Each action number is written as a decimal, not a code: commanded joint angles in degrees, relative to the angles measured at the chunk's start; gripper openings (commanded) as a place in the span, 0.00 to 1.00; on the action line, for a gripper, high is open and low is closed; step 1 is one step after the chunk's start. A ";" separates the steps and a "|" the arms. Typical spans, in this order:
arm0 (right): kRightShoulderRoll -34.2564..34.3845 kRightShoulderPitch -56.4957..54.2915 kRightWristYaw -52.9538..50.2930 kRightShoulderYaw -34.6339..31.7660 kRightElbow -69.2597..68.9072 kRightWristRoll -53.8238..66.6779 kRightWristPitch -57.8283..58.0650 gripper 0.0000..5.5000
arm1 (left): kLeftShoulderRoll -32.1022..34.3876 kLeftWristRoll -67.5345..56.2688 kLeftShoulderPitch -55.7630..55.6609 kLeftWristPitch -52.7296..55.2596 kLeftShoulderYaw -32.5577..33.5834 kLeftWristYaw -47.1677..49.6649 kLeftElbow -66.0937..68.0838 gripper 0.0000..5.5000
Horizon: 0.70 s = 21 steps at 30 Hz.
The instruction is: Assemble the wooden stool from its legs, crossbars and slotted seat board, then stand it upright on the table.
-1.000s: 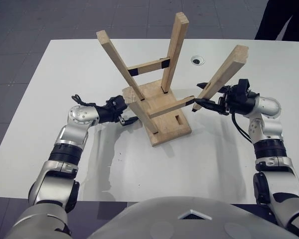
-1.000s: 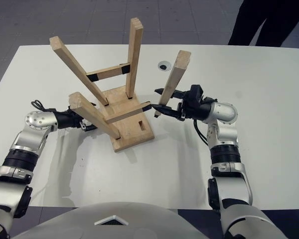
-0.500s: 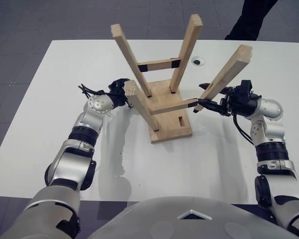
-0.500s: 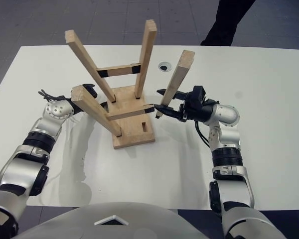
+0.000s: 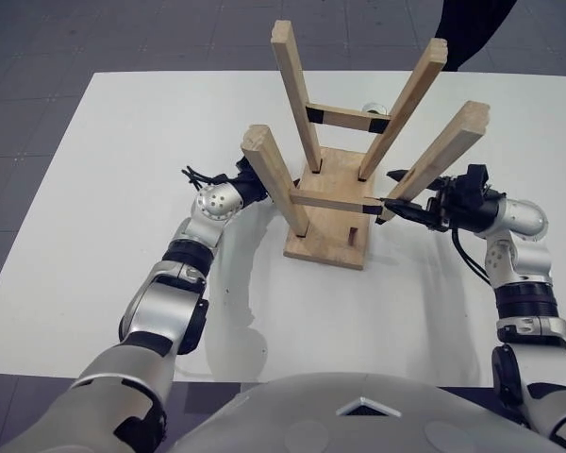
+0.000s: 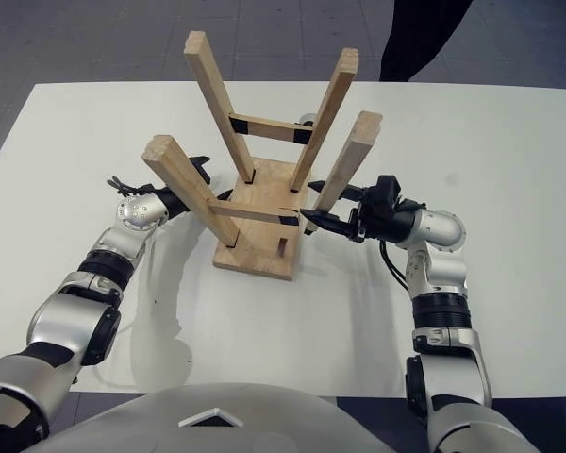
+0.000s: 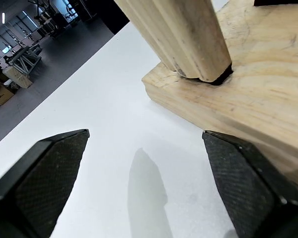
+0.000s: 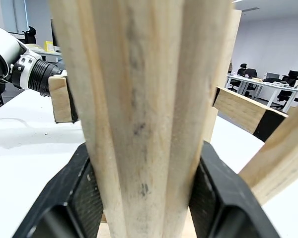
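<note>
wooden stool (image 5: 332, 189) stands upside down on its slotted seat board (image 5: 323, 247), just past the middle of the white table (image 5: 94, 189), three legs up, the fourth held loose beside them.

right gripper (image 5: 394, 192), at the board's 3 o'clock side, is pinched on the lower part of the near right leg (image 5: 445, 143), one finger on each face. left gripper (image 7: 144, 191) is spread wide and holds nothing; it hovers low over the table at the board's 9 o'clock edge, facing the foot of the far left leg.

from the head, the near left leg hides most of the left fingers. the held leg's foot shows just below the right fingers, not set in the board. the near crossbar (image 5: 328, 200) meets it there.

since a second ago the stool has turned and slid toward 3 o'clock, and the left gripper has come in from 8 o'clock to the board's edge. the right grip is unchanged.
</note>
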 commanded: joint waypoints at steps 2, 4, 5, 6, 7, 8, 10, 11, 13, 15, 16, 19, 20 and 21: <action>-0.05 5.07 -2.32 -0.09 -8.52 2.41 3.10 0.37 | 7.54 -5.36 10.53 6.85 6.37 -2.60 -20.78 0.77; 0.32 6.85 -2.82 0.47 -10.64 2.67 3.58 0.37 | 9.04 -7.68 15.18 11.19 8.63 -2.89 -29.74 0.77; 0.54 7.63 -3.05 0.67 -11.16 2.58 3.34 0.37 | 9.16 -8.74 16.75 13.39 9.33 -3.03 -33.13 0.77; 0.86 7.96 -3.22 0.90 -11.20 2.49 3.17 0.37 | 9.31 -9.18 18.09 15.03 9.63 -3.05 -35.89 0.77; 1.15 8.30 -3.40 1.05 -11.35 2.43 2.94 0.37 | 9.36 -9.45 19.00 16.66 9.79 -3.03 -38.00 0.77; 1.52 8.56 -3.29 1.38 -11.48 2.33 2.53 0.37 | 9.39 -9.50 19.83 18.00 9.73 -3.03 -39.76 0.77; 2.35 9.08 -3.27 1.94 -11.86 2.37 1.81 0.37 | 9.14 -9.37 20.67 20.01 9.26 -3.04 -41.63 0.77; 2.74 9.16 -3.07 2.26 -11.75 2.28 1.26 0.37 | 9.01 -9.29 21.07 20.71 9.04 -3.12 -42.26 0.77; 3.18 9.05 -2.64 2.84 -11.14 2.13 0.44 0.37 | 8.91 -9.21 21.75 21.81 8.92 -3.16 -43.19 0.77; 3.57 9.47 -2.67 3.14 -11.23 2.09 0.01 0.37 | 9.03 -9.10 21.95 22.15 8.75 -3.47 -43.33 0.77; 3.78 9.67 -2.80 3.33 -11.44 2.10 -0.08 0.37 | 9.09 -9.10 21.96 22.24 8.72 -3.65 -43.33 0.77; 4.77 10.02 -2.76 4.26 -10.75 1.50 -1.78 0.37 | 9.06 -9.17 21.69 22.55 8.54 -4.23 -43.38 0.77; 5.14 10.05 -2.78 4.56 -10.22 1.22 -2.45 0.37 | 9.00 -9.17 21.59 22.62 8.45 -4.36 -43.43 0.77; 5.60 10.02 -2.90 4.93 -9.66 0.92 -3.11 0.37 | 8.90 -9.13 21.51 22.71 8.24 -4.52 -43.51 0.77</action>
